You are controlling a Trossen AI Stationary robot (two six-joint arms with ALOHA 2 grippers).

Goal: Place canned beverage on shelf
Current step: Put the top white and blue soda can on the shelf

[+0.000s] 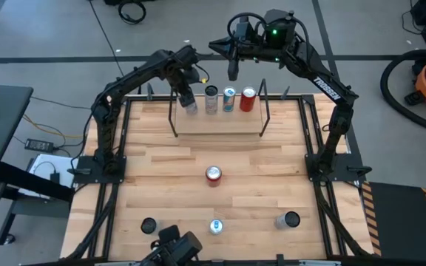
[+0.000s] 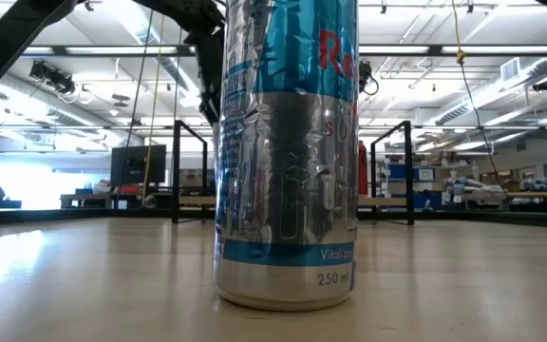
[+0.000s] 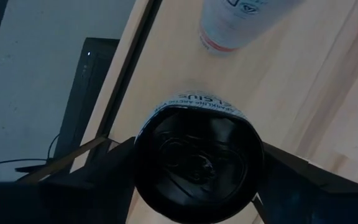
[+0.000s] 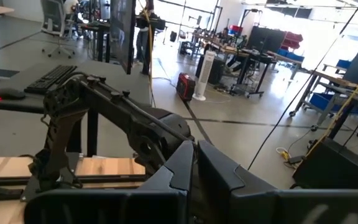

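Left gripper (image 1: 188, 102) straddles a can (image 3: 197, 165) on the shelf (image 1: 220, 125) at eleven o'clock — jaws seemingly loosening; right gripper (image 1: 233, 72), shut, waits at twelve.

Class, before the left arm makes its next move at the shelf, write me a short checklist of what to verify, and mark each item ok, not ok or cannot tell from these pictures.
1. Can sits between the left hand fingers: ok, one finger on each side in the left wrist view.
2. Can is over the shelf board, at the left end of the row: ok.
3. Can rests fully on the board: cannot tell.
4. Gap to the neighbouring dark can: ok, apart in the high view.
5. Fingers released enough to lift away: cannot tell.
6. Right hand out of the way: ok, shut, raised behind the shelf.
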